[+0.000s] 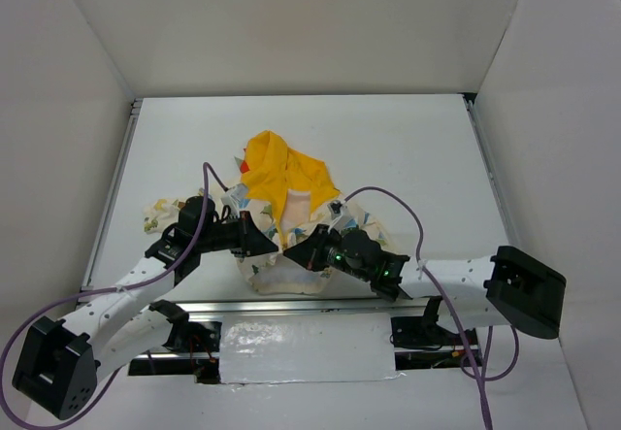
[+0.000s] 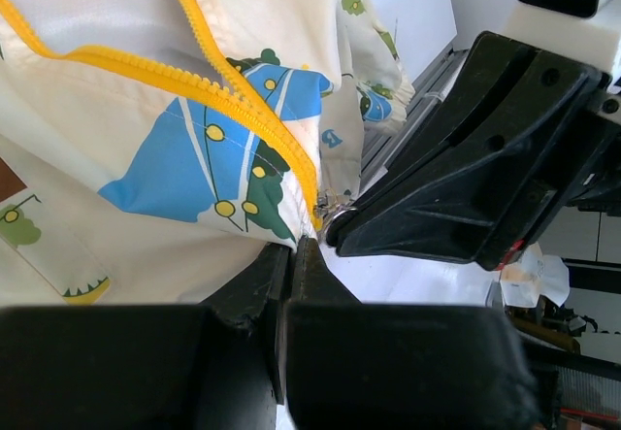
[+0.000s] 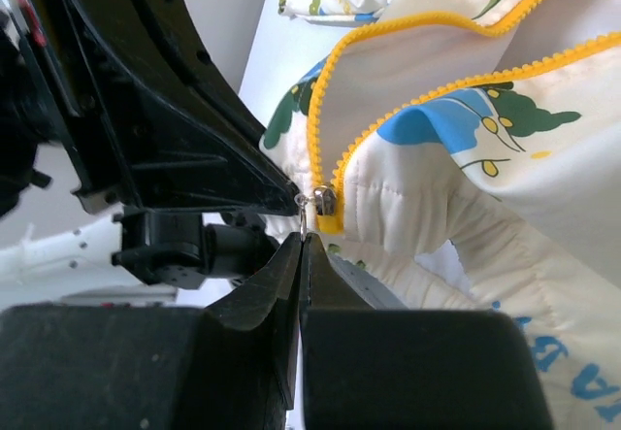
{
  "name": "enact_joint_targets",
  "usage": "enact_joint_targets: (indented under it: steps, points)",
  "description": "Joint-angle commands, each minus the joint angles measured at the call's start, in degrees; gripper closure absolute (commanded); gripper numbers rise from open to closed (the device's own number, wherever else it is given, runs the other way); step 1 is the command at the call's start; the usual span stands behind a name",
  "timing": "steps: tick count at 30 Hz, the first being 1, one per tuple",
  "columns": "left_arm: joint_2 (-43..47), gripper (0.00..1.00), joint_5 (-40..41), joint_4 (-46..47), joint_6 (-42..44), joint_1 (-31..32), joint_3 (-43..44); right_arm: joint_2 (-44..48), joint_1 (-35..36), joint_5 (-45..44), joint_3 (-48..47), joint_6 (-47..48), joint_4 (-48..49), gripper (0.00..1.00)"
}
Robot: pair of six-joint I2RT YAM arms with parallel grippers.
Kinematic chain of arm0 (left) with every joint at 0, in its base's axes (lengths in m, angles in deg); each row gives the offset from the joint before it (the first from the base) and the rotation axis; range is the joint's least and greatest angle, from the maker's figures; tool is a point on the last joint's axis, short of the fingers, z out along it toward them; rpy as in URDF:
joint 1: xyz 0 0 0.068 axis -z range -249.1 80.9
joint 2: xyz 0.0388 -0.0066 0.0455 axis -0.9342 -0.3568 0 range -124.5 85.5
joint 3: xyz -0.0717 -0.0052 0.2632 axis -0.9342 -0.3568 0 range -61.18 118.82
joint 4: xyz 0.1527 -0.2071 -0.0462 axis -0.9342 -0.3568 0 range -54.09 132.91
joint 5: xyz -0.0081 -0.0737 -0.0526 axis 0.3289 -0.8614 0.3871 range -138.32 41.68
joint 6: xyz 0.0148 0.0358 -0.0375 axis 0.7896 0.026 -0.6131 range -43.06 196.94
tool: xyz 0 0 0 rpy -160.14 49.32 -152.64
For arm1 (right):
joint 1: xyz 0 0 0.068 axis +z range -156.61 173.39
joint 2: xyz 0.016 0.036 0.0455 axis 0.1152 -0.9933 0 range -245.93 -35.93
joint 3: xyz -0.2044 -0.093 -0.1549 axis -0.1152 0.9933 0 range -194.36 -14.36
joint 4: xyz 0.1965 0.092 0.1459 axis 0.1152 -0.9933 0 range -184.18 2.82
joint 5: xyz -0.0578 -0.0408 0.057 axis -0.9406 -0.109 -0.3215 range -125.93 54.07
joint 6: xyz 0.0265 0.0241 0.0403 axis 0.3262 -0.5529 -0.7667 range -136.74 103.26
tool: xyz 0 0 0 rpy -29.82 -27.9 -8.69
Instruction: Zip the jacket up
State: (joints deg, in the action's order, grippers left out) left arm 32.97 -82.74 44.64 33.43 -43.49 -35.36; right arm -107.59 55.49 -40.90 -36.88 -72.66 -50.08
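Observation:
The jacket (image 1: 291, 202) lies open on the table, cream with blue and green figures, its yellow hood (image 1: 281, 168) towards the back. My left gripper (image 1: 270, 246) is shut on the jacket's bottom hem, right at the lower end of the yellow zipper trim (image 2: 247, 110); in the left wrist view (image 2: 294, 248) the fabric disappears between the jaws. My right gripper (image 1: 303, 253) meets it from the right. In the right wrist view (image 3: 303, 239) it is shut on the thin metal zipper pull (image 3: 306, 218). The silver slider (image 3: 323, 199) sits at the bottom of the two open zipper rows.
White walls enclose the table on three sides. A metal rail (image 1: 320, 304) runs along the near edge just below the jacket. The two grippers nearly touch each other; the right one (image 2: 466, 187) fills the right of the left wrist view.

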Motion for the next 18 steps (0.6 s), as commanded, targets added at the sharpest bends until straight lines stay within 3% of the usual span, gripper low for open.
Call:
enact_joint_targets:
  steps: [1,5,18]
  points:
    - [-0.03,1.00,-1.27,2.66,0.88,0.32,0.72,3.54,0.47,-3.29,-4.01,-6.12,-7.21,1.00]
    - [0.06,1.00,-1.18,2.83,0.88,0.50,0.72,3.72,0.47,-3.29,-9.45,-10.34,-16.95,1.00]
    - [1.38,1.00,-2.32,3.10,0.88,1.64,0.37,2.84,-1.63,-1.97,-14.13,-16.49,-22.78,1.00]
